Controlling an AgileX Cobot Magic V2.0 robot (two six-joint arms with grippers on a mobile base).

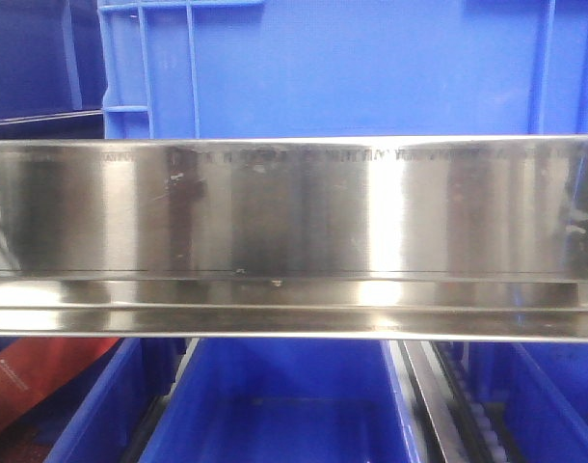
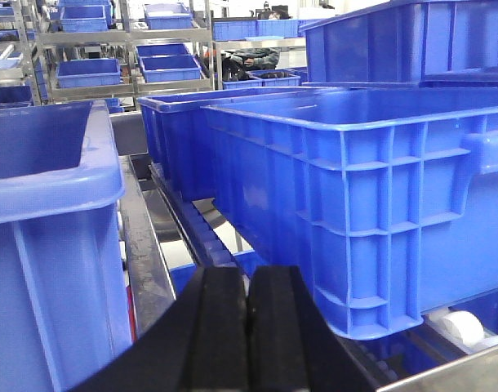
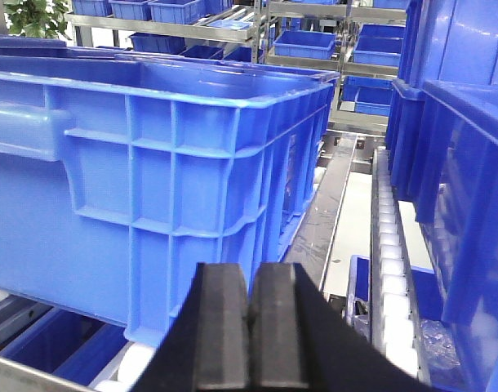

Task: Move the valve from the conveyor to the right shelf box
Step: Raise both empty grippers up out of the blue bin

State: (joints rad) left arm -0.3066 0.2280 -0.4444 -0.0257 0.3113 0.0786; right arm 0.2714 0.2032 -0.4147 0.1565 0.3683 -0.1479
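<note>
Neither the valve nor the conveyor shows in any view. My left gripper (image 2: 249, 282) is shut, its black pads pressed together with nothing between them, and it hangs low beside a large blue shelf box (image 2: 371, 196) on roller rails. My right gripper (image 3: 250, 278) is also shut and empty, just in front of the corner of the same kind of blue box (image 3: 151, 163). The front view sees mostly a shiny steel shelf beam (image 1: 294, 222) with a blue box (image 1: 342, 68) above it and another blue box (image 1: 275, 405) below.
A second blue box (image 2: 45, 245) stands close on the left of the left gripper. More blue boxes (image 3: 465, 204) rise on the right of the right gripper, past a line of white rollers (image 3: 388, 245). Steel racks with small blue bins (image 2: 94, 69) fill the background.
</note>
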